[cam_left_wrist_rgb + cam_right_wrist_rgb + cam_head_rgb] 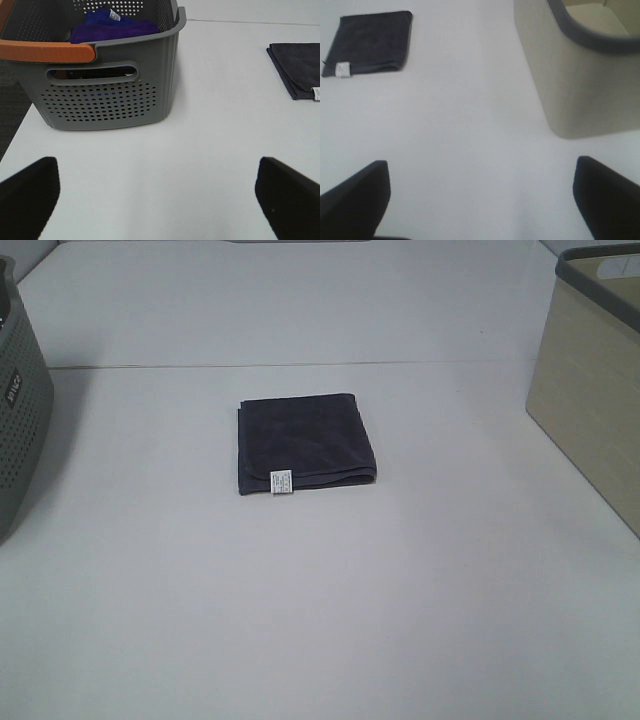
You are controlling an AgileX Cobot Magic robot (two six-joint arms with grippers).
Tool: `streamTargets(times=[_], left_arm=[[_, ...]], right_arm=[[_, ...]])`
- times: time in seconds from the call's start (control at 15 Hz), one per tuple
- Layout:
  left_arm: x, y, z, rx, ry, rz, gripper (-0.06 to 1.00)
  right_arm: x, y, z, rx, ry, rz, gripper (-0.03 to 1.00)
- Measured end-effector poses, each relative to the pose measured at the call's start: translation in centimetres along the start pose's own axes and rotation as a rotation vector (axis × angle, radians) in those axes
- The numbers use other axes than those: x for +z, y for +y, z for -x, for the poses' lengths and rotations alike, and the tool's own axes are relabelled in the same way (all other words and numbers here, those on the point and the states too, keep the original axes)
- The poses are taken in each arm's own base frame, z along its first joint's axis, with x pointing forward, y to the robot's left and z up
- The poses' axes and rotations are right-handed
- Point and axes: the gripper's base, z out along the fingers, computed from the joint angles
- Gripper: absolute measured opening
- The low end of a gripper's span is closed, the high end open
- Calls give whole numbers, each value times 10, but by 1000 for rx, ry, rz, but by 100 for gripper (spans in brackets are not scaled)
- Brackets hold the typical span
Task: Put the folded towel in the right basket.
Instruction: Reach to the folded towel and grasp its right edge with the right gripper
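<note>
Right gripper (480, 167) out of view, right basket (570, 90) cropped.

Lab-style test bench: bare white table (300, 620).

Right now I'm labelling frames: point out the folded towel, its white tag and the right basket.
folded towel (305, 435), exterior high view, middle of top face
white tag (281, 481), exterior high view, tag's centre
right basket (590, 390), exterior high view, beige side wall
</note>
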Motion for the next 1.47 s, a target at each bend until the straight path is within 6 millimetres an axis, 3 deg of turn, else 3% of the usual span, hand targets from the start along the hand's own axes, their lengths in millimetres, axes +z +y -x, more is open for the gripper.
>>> streamTargets(times=[0.13,0.27,0.4,0.47,0.53,0.67,0.87,1.2,1.33,1.4,1.47], left_arm=[[0,0,0,0,0,0,99],[0,0,0,0,0,0,99],[0,0,0,0,0,0,99],[0,0,0,0,0,0,99],[0,0,0,0,0,0,99],[0,0,0,0,0,0,99],[0,0,0,0,0,0,99],[0,0,0,0,0,0,99],[0,0,0,0,0,0,99],[0,0,0,0,0,0,99],[0,0,0,0,0,0,99]], right_arm=[[31,4,72,3,120,41,94],[84,6,132,-34,255,99,94],[151,13,170,-50,356,205,94],[182,27,184,-60,384,284,94],[236,58,189,-68,465,399,94],[310,88,180,-21,597,513,94],[387,97,159,29,705,570,93],[449,97,124,135,701,556,93],[475,77,118,172,675,520,93],[499,54,110,208,663,494,92],[509,49,104,214,673,493,92]])
